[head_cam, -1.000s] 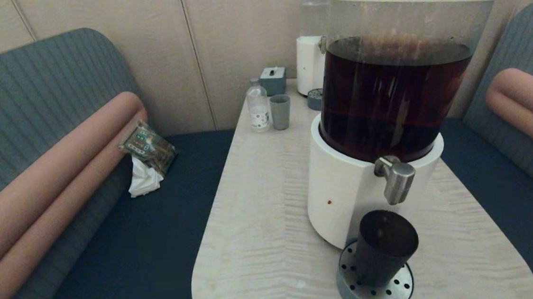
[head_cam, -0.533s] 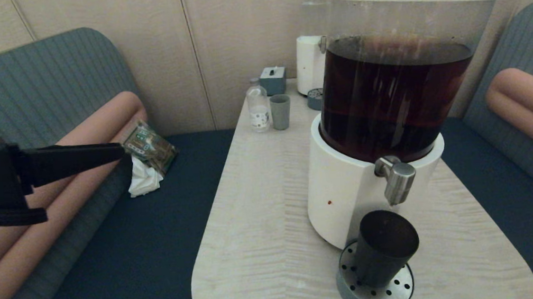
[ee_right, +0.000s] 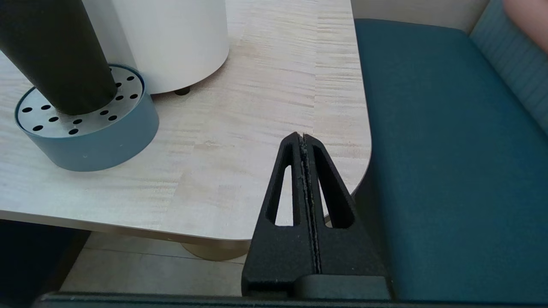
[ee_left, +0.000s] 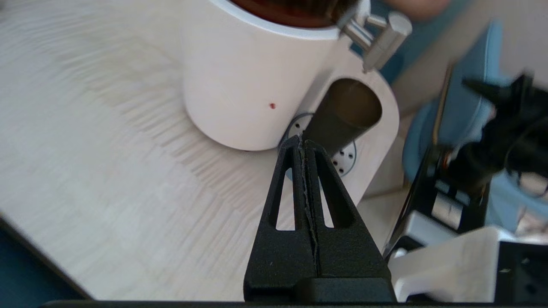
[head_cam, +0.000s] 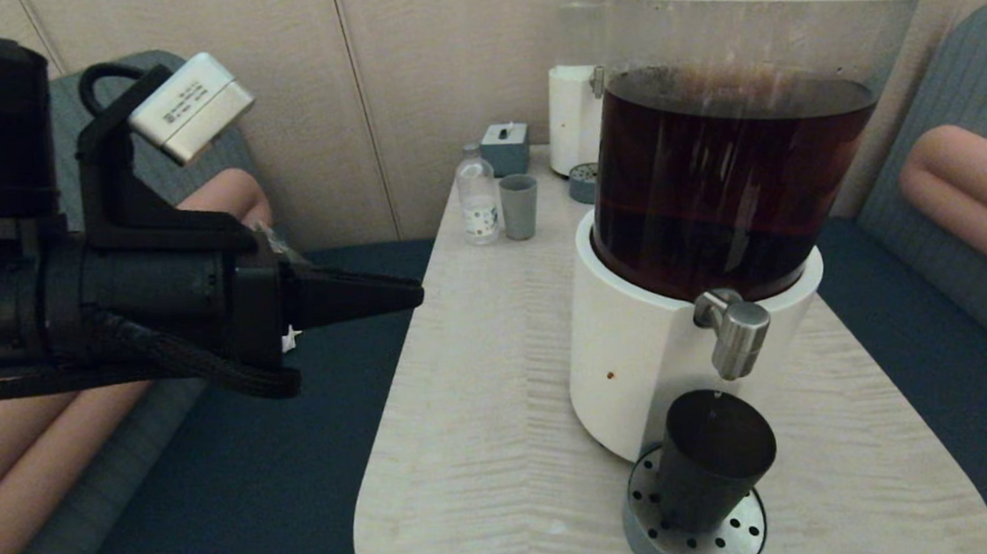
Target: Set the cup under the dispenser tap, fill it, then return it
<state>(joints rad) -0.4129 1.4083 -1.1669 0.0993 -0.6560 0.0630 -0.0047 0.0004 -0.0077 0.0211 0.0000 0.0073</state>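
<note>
The dark smoky cup stands upright on the round perforated drip tray, directly below the brushed-steel dispenser tap on the white base of the big dispenser with brown liquid. My left gripper is shut and empty, held above the table's left edge, well to the left of the dispenser. In the left wrist view the gripper points toward the cup and tap. My right gripper is shut and empty, low beside the table's near right corner, with the cup off to its side.
At the table's far end stand a small clear bottle, a grey-green cup, a small grey box and a second dispenser with a clear tank. Padded benches flank the table on both sides.
My left arm has swung rightward from the left edge of the head view, its shut tip now reaching the table's left edge. The cup and dispenser have not moved.
</note>
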